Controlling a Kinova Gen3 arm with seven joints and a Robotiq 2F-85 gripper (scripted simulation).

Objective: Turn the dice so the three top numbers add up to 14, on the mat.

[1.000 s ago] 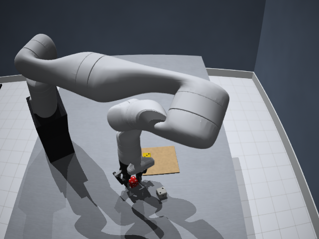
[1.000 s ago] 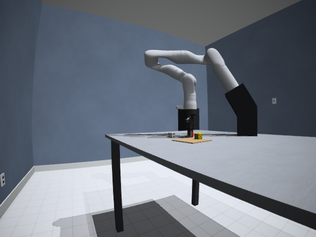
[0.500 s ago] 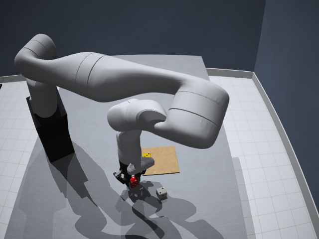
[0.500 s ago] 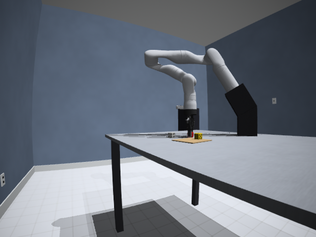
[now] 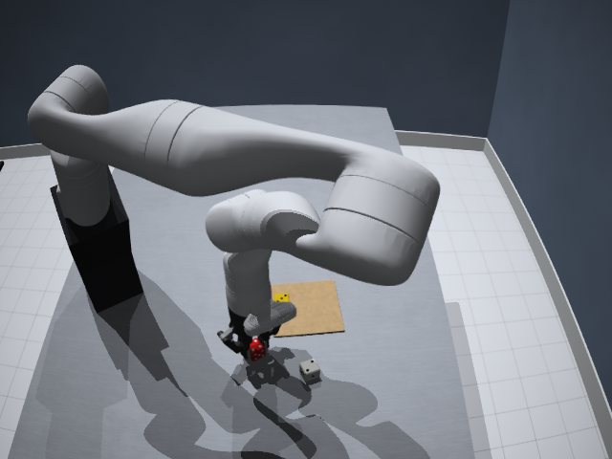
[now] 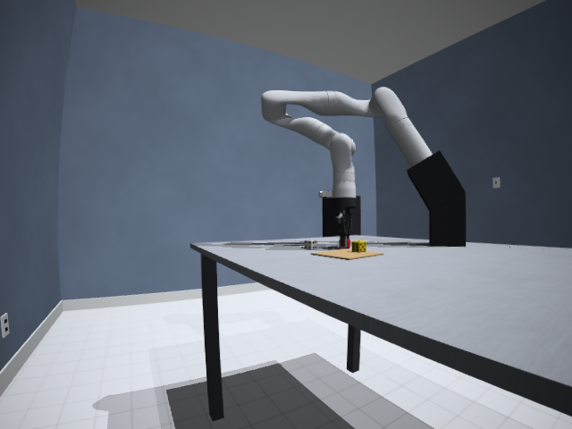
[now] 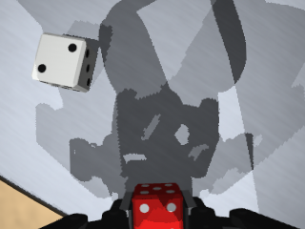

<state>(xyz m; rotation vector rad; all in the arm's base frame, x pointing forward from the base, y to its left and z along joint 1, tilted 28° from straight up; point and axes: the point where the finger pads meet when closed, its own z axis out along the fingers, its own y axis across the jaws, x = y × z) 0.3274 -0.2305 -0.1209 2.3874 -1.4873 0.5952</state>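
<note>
Exterior view: end effector points straight down, pinching red die.

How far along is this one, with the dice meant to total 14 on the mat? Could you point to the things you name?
Partway at best. The yellow die point(image 5: 282, 297) point(image 6: 358, 246) is on the mat point(image 5: 316, 311) point(image 6: 334, 254) point(image 7: 21, 207). The gripper point(image 5: 255, 351) point(image 6: 345, 245) point(image 7: 157, 204) has the red die point(image 5: 256, 349) point(image 6: 348, 243) point(image 7: 157, 217) between its fingers, off the mat. The white die point(image 5: 310, 368) point(image 6: 309, 244) point(image 7: 59, 58), two up, is off too. Left: placing both, reaching 14, letting go.
</note>
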